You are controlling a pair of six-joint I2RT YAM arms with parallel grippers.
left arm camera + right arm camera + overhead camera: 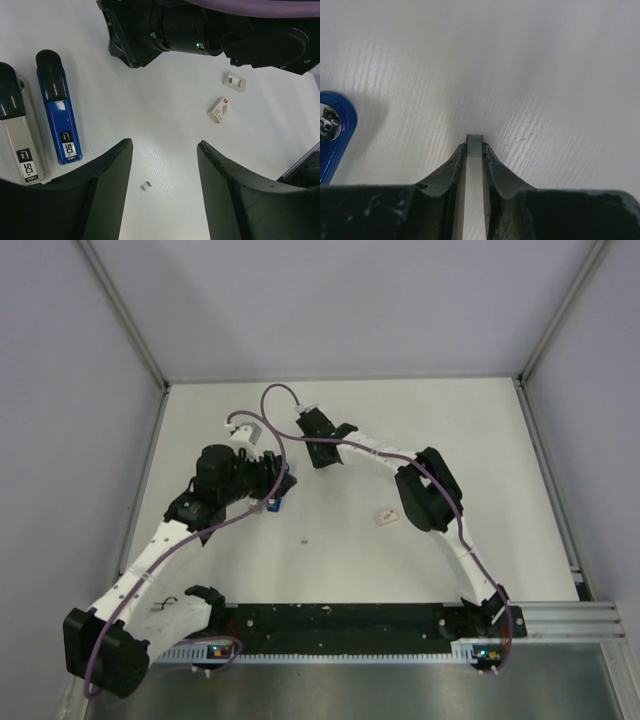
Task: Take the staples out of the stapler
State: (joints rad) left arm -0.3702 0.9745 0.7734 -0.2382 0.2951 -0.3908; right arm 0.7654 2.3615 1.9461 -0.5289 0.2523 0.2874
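Observation:
My right gripper [474,148] is shut on the staples [474,140], a short grey metallic strip pinched at its fingertips just above the white table. The blue stapler [57,107] lies flat on the table, and a grey stapler-like piece [20,140] with a black end lies beside it on the left. My left gripper [165,145] is open and empty over the table right of them. A tiny loose staple bit [145,186] lies between its fingers. In the top view the left gripper [272,486] is by the stapler [275,506] and the right gripper [322,452] is just behind it.
Two small whitish boxes [220,110] [234,81] lie on the table to the right; one shows in the top view [385,517]. The right arm [200,30] reaches in from the right to just behind the left gripper. Grey walls [130,330] bound the table.

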